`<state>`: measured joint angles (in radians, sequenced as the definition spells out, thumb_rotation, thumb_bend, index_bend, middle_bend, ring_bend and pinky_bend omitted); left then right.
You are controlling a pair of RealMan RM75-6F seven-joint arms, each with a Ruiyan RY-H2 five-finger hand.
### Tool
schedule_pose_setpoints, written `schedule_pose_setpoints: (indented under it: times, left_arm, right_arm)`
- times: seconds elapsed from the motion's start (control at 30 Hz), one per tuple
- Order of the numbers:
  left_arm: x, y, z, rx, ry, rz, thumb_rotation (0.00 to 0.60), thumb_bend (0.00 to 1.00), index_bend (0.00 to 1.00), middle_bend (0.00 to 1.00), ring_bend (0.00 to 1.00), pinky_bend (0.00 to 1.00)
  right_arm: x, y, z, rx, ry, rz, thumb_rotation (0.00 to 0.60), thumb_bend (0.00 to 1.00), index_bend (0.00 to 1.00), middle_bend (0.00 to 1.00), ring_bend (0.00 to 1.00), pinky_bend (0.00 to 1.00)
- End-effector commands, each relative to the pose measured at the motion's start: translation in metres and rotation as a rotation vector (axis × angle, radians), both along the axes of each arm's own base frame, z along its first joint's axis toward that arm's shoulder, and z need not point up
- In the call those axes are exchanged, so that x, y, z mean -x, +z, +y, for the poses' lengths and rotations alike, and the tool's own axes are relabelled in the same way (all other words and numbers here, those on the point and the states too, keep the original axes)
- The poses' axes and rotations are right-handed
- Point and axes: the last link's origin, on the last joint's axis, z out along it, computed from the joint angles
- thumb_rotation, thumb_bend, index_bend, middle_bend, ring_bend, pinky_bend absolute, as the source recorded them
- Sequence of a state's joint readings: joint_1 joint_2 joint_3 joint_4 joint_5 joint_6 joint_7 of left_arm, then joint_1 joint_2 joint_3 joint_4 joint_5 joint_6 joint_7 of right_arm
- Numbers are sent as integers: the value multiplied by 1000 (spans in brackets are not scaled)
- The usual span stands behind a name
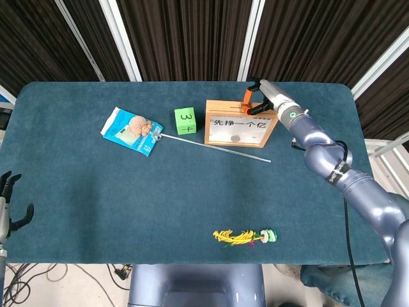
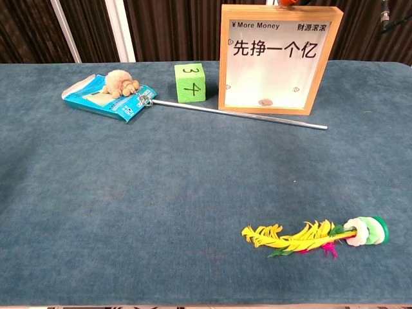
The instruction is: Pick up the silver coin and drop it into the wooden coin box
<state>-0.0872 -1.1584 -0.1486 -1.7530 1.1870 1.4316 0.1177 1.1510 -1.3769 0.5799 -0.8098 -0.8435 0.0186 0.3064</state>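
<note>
Hovering at the top edge of the box (image 1: 240,123), the right hand (image 1: 257,101) had fingers apart, apparently empty; the coin (image 2: 263,102) lay inside. Best lift straight clear, without nudging the box.
</note>
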Motion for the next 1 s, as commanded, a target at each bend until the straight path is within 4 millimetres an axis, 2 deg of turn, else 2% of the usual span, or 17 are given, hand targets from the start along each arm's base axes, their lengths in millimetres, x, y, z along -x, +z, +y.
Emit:
schedule_pose_setpoints:
  times: [0.03,1.0]
  left_arm:
    - [0,0,0,0,0,0,600,397,151,26,39,0]
    - [0,1,-1,2,0,1,600,397,151,26,40,0]
  right_arm:
    - [0,0,0,2,0,-1,600,544,782,41,0,0]
    - [3,1,-1,-13,-18,23,600,544,739,33,0,0]
